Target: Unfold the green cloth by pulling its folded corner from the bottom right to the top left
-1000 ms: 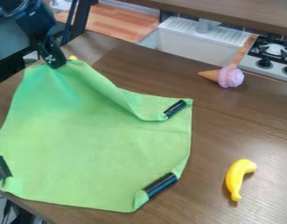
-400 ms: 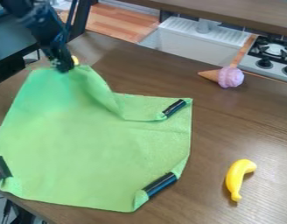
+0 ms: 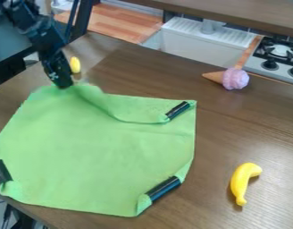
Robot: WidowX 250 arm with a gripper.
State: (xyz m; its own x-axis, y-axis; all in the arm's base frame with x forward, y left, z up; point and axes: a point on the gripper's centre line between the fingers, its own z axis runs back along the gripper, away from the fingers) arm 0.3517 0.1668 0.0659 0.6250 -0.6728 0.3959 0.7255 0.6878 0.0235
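Green cloth (image 3: 101,147) is pinched at its far-left corner by the gripper (image 3: 65,86), the rest being spread from there toward the near edge of the wooden table (image 3: 262,129), with a black band (image 3: 164,188) set diagonally opposite.

Gripper (image 3: 64,86) (black); angled downward

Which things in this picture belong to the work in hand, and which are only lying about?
In the work: gripper, at the upper-left corner of the green cloth; black pieces on its other corners.

Lying about: banana; ice cream cone; yellow object beyond the gripper.
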